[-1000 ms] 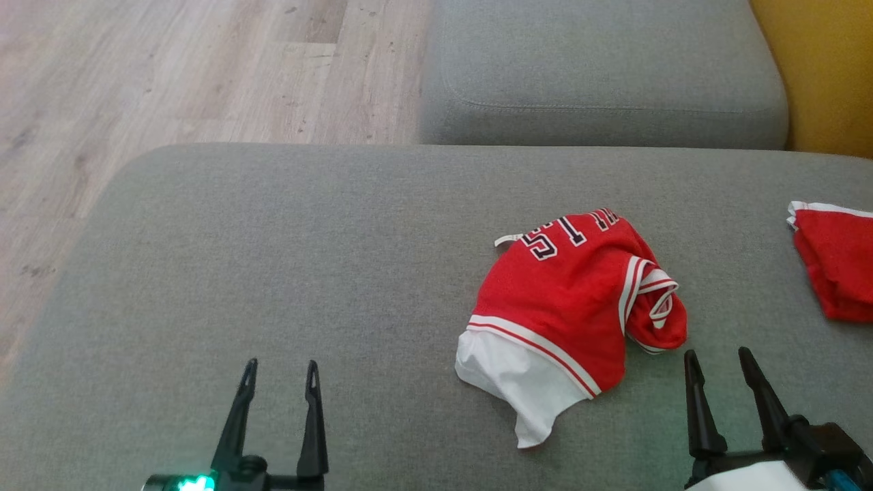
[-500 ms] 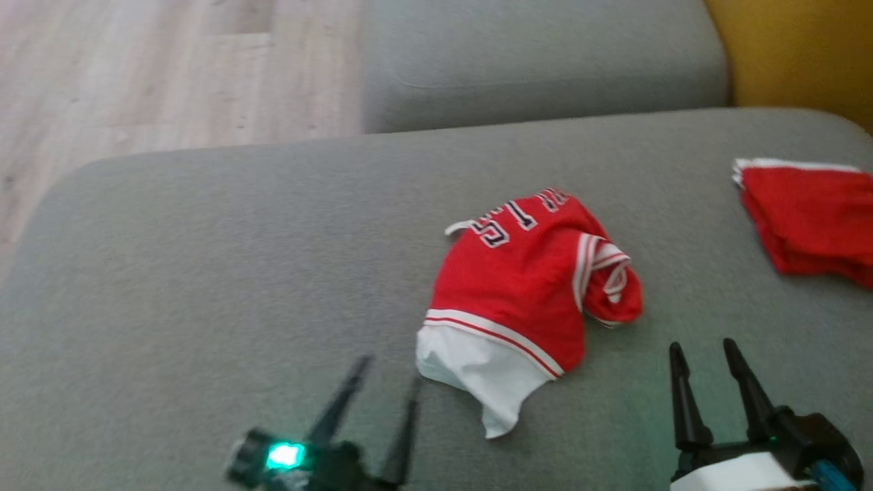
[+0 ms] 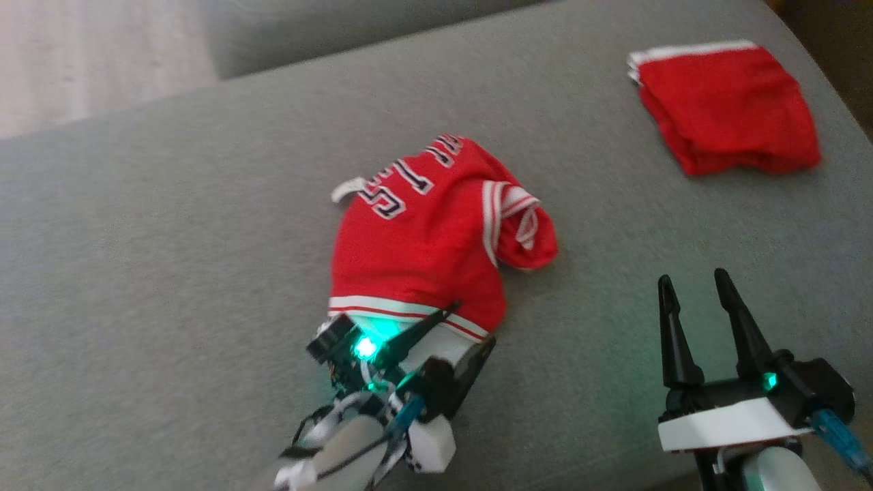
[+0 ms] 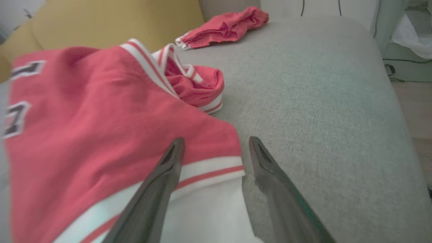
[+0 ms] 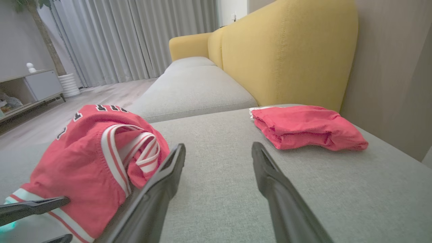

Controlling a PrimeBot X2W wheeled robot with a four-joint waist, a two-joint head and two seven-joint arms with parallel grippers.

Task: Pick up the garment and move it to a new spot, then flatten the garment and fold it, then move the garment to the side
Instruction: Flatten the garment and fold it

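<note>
Closing the spread left claw (image 4: pixel 216 141) squarely over the striped hem corner it straddles, catching red and white layers together, should lift the crumpled garment (image 3: pixel 423 245) off the middle of the sofa cushion (image 3: pixel 170 273), with the right claw (image 3: pixel 692 275) hovering spread nearby.

Soft diffuse light, weak shadows. Head view motion-blurred throughout. Green indicator light (image 3: pixel 363 348) tints jersey (image 3: pixel 423 252) hem. Wrist views wide-angle, edges bowed, foreground soft.
</note>
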